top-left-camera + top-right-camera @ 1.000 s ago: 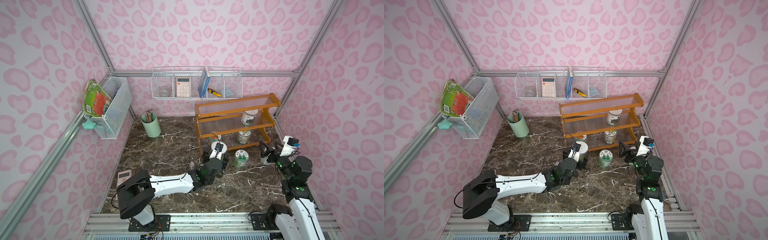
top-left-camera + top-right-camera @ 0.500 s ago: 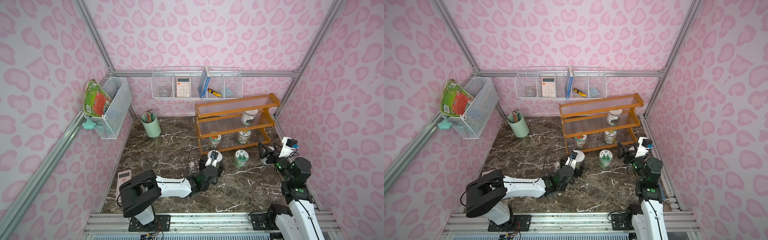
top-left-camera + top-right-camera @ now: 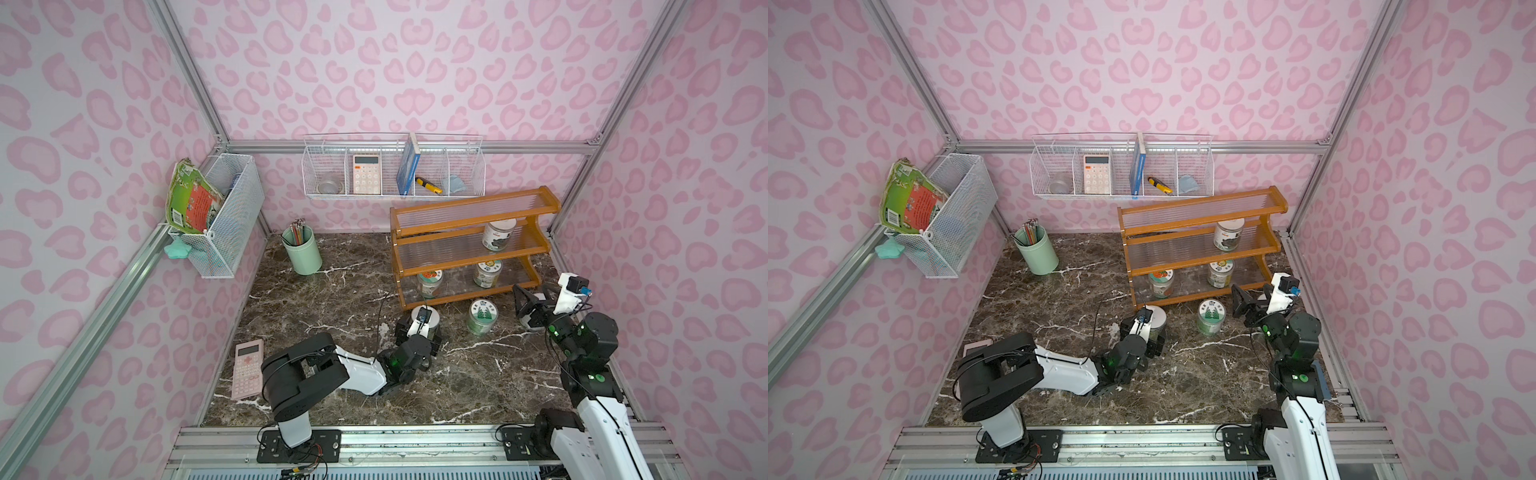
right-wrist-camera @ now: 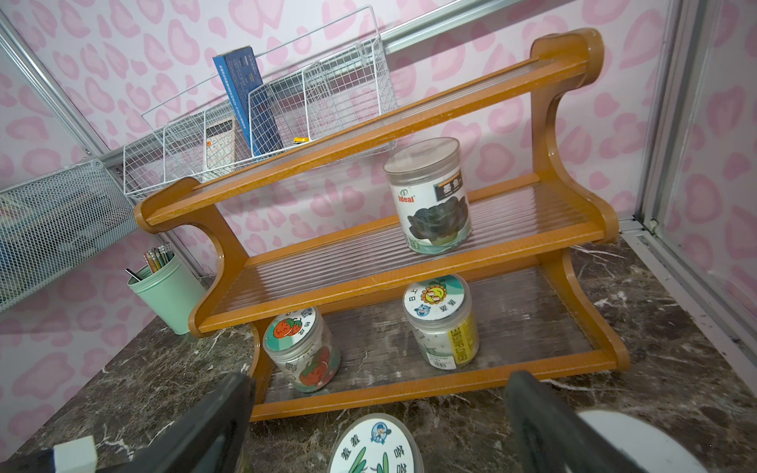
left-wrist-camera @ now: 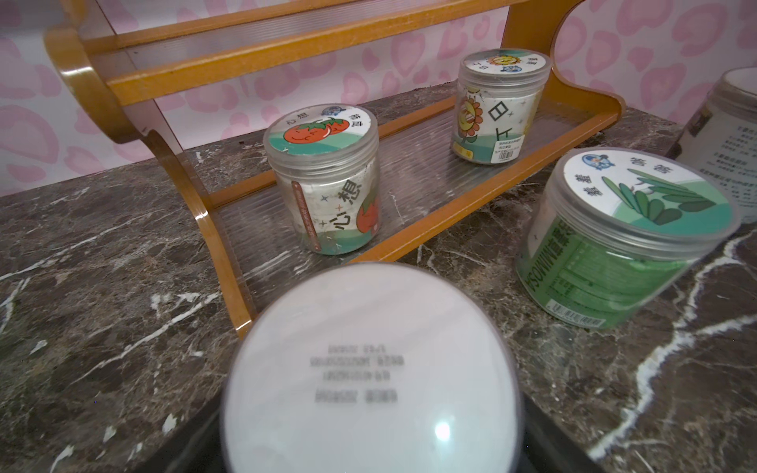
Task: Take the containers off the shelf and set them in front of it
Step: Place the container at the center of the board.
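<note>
1. Containers: 6 jars are visible; 3 stand on the shelf (image 4: 368,286) and 3 are off it, all before its bottom tier.
2. On the middle tier, toward the right end of the shelf, stands the dark-label jar (image 3: 498,235).
3. On the bottom tier stand the tomato jar (image 3: 429,282), near the left end of the shelf, and the sunflower jar (image 3: 487,273), below the dark-label jar.
4. The green jar (image 3: 482,317) stands upright on the table (image 3: 311,299), just before the middle of the shelf.
5. The left gripper (image 3: 419,331) is clamped on the white-lid jar (image 5: 368,368), just before the left front corner of the shelf; if this jar touches the table, I cannot tell.
6. The right gripper (image 4: 379,379) is spread wide and holds nothing, before the right end of the shelf, close to the last jar (image 4: 639,442), which is mostly hidden in both top views.
</note>
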Robot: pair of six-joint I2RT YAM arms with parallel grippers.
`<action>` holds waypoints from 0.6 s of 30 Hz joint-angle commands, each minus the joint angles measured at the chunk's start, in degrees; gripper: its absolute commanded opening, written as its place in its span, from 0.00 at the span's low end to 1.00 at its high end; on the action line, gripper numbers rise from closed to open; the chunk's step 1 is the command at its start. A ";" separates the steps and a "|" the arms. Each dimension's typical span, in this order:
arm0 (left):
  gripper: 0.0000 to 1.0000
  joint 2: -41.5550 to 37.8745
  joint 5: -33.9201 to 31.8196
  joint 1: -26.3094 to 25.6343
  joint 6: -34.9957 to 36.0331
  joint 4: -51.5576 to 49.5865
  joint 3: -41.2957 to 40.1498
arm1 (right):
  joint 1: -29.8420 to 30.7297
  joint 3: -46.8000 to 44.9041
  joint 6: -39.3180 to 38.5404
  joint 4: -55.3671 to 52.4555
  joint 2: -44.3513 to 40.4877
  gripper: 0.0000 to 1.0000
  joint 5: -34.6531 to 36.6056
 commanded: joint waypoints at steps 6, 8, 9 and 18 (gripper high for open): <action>0.78 0.90 -1.71 0.03 -1.83 3.85 -1.50 | 0.36 -0.39 -0.68 1.44 0.03 0.99 0.79; 0.82 0.90 -2.57 0.06 -1.63 4.10 -1.68 | 0.47 -0.30 -0.60 1.44 0.08 0.99 0.70; 0.84 0.90 -2.94 0.02 -1.38 4.24 -1.72 | 0.55 -0.36 -0.54 1.42 0.13 0.99 0.70; 0.98 0.64 -4.06 0.02 -1.35 4.24 -2.32 | 1.61 -0.74 -0.25 1.52 0.37 0.99 1.06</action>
